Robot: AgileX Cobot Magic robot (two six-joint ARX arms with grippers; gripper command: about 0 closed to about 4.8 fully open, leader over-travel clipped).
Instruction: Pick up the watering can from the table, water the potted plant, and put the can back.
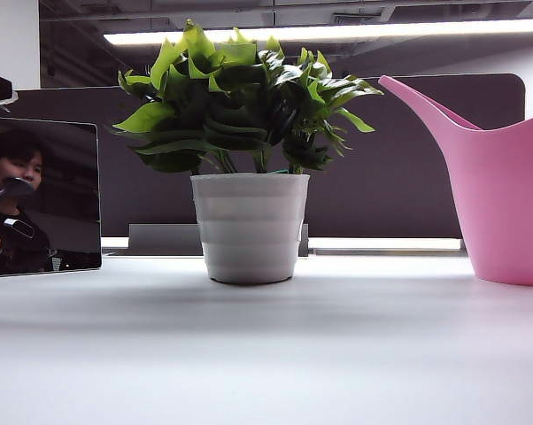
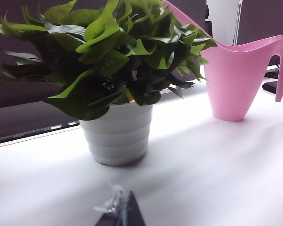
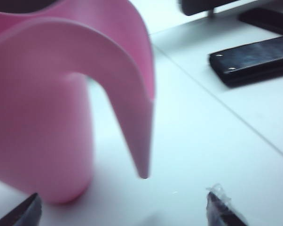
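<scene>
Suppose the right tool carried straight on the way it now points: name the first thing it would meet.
Most likely the can: its curved handle hangs just ahead, between the fingertips of the open right tool. The picture is blurred and depth is unclear, so the table under the handle might come first.

The potted plant (image 1: 249, 159) stands upright on the tabletop (image 1: 266, 345), about the middle of the exterior view. The watering can (image 1: 505, 204) stands to its right, apart from it, spout slanting up toward the leaves. A partition (image 1: 408, 168) runs behind both. The right end effector (image 3: 125, 207) sits just before the can's handle, fingertips spread wide. The left end effector (image 2: 120, 212) hangs low before the pot.
</scene>
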